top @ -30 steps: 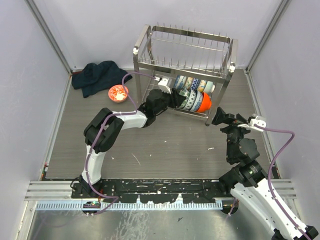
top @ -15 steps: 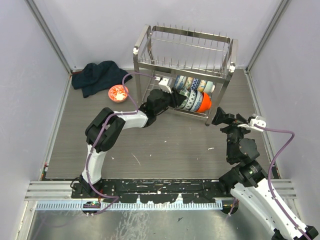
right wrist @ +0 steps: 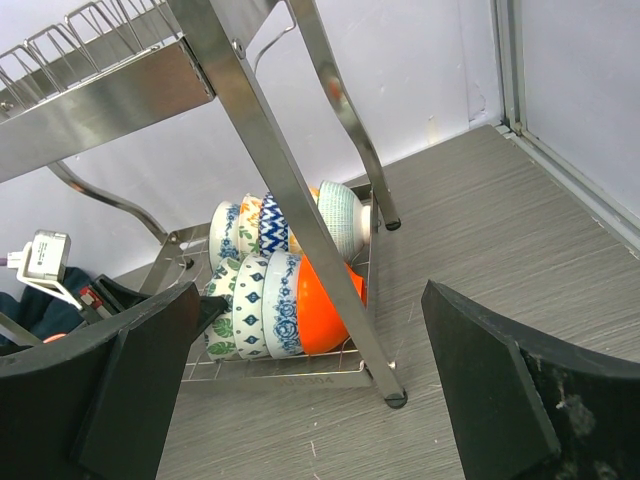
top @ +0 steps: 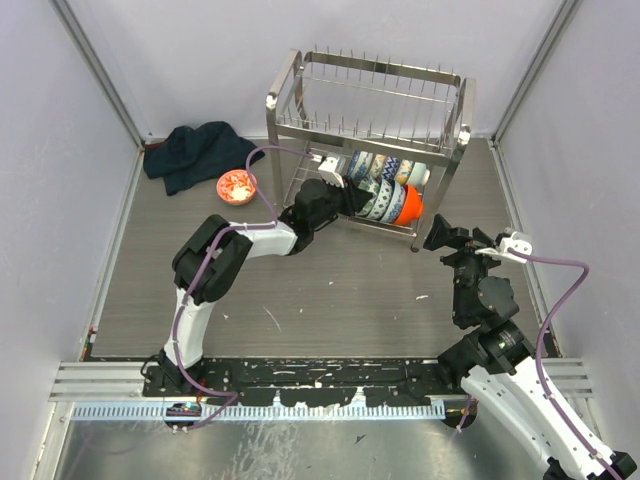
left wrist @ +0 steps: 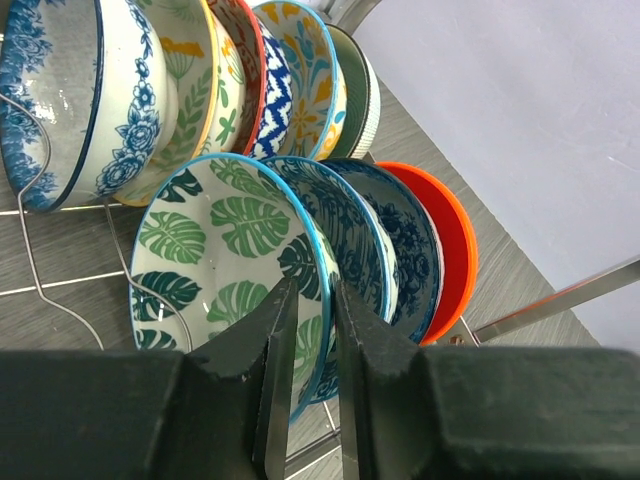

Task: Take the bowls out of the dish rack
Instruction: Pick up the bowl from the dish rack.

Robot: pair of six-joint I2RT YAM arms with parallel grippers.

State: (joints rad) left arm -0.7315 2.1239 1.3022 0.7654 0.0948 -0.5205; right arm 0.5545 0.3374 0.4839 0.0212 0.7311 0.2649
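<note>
The dish rack (top: pixel 372 76) stands at the back of the table. Several bowls stand on edge in two rows on its lower tier. The front row ends at the right in an orange bowl (top: pixel 411 205) (right wrist: pixel 325 300). At that row's left end is a white bowl with green leaves and a blue rim (left wrist: pixel 220 245). My left gripper (top: pixel 352 200) (left wrist: pixel 312 292) straddles this bowl's rim, one finger inside and one outside. The jaws are narrow, with a thin gap still showing on the inner side. My right gripper (top: pixel 437 232) (right wrist: pixel 310 300) hangs wide open and empty, right of the rack.
A dark cloth (top: pixel 195 152) lies crumpled at the back left. Beside it a small pink-red bowl (top: pixel 236 185) sits on the table. The rack's slanted metal leg (right wrist: pixel 330 230) crosses in front of the bowls on the right side. Walls close in the table.
The left jaws have narrowed around the leaf bowl's rim. Neither arm has visibly shifted, and the bowls stay in place.
</note>
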